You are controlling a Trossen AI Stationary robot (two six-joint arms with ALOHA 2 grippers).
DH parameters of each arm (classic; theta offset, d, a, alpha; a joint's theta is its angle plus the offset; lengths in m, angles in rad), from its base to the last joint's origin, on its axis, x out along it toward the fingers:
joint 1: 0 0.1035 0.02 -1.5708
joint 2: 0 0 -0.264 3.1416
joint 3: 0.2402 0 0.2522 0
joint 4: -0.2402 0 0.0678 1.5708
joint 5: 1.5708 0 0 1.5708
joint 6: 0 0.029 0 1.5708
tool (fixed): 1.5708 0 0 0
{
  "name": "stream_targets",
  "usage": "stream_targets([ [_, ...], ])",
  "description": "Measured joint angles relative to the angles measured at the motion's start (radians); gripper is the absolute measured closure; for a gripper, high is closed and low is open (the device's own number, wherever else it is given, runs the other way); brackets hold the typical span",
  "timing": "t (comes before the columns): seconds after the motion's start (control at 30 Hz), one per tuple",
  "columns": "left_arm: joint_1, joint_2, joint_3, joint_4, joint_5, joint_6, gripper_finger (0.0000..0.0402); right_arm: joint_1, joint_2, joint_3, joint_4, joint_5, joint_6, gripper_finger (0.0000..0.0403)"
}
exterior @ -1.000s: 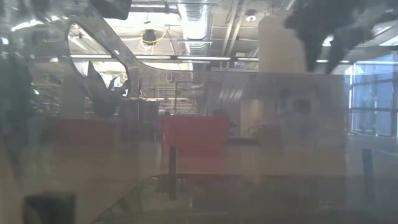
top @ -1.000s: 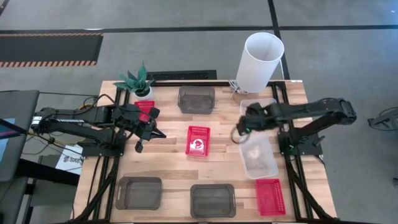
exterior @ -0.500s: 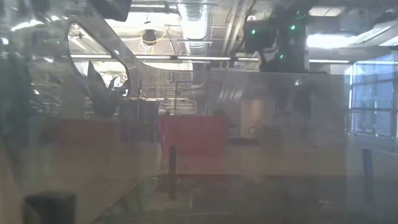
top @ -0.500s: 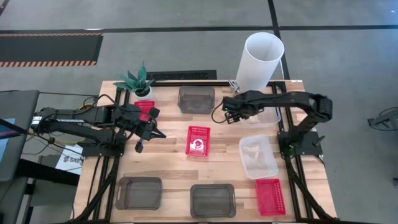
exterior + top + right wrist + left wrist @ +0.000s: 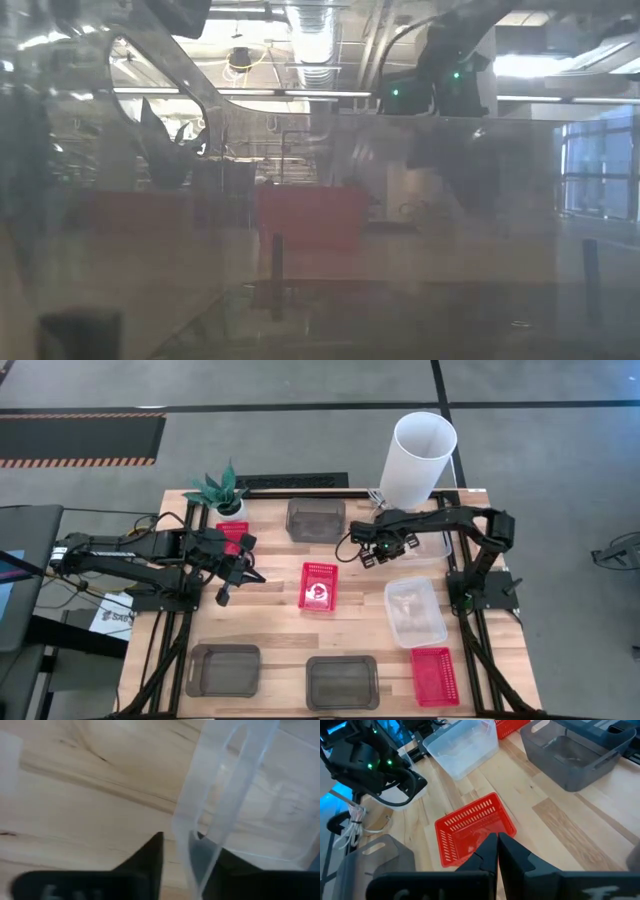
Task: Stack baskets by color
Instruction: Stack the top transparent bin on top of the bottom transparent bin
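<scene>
right hand [image 5: 177,852] | closing on clear basket [image 5: 235,785] wall | left hand [image 5: 497,851] together

Industrial lab hall: bare concrete floor [image 5: 250,450], exposed ceiling ducts [image 5: 315,40], hazard-striped mat [image 5: 80,438].

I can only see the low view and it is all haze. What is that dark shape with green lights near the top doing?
Observer: That is the right arm. Its right gripper is at the wall of a clear basket near the table's back edge.
Visitor: And the red blur in the middle?
Observer: That is a red basket with mesh-like walls. It stands alone at the middle of the table.
Visitor: Is there a second arm?
Observer: Yes. The left gripper is shut and holds nothing. It hovers to the left of that red basket.
</scene>
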Motion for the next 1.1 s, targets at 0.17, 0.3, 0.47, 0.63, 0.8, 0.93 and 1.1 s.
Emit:
stream_targets([
  [0.17,0.000,0.000,0.000,-0.006,0.000,-0.001,0.0401,0.012,-0.006,-0.001,0.009,0.000,-0.003,0.0388],
  [0.3,0.000,0.000,0.000,-0.006,0.000,0.000,0.0401,0.026,-0.047,0.000,0.004,0.004,-0.001,0.0383],
  [0.47,0.000,0.000,0.000,-0.006,0.000,0.002,0.0401,0.071,-0.140,0.000,0.003,0.016,0.009,0.0396],
  [0.63,0.000,0.000,0.000,-0.003,0.000,0.003,0.0401,0.148,-0.277,0.000,0.003,0.011,0.029,0.0396],
  [0.8,0.000,0.000,0.000,0.000,0.000,0.004,0.0401,0.255,-0.428,0.000,0.000,0.003,0.087,0.0397],
  [0.93,0.000,0.000,0.000,0.015,0.000,0.004,0.0401,0.349,-0.524,0.000,0.008,0.024,0.179,0.0399],
  [1.1,0.000,0.001,0.000,0.043,0.000,0.004,0.0401,0.473,-0.576,0.000,0.066,0.054,0.212,0.0400],
])
